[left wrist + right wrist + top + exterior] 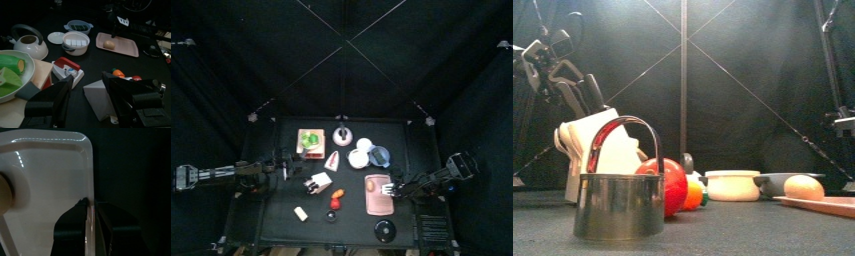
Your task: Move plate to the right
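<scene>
I have the right gripper clamped on the rim of the flat salmon-pink oblong plate — the right wrist view shows one black jaw to the left and one to the right of the thin edge, low in the frame. From the top view the plate lies in the lower right of the black table, the right arm reaching it from that side. The left gripper hangs over the table's left part with its jaws apart, holding nothing.

The risk, as I judge it: a small pale round object sits loose on the plate, and a quick or tilted pull could roll it off; the pinch is also narrow, so the rim might slip free.

The left wrist view shows the round object clearly and the neighbouring white pot — the front view also shows the round object on the plate at lower right.
</scene>
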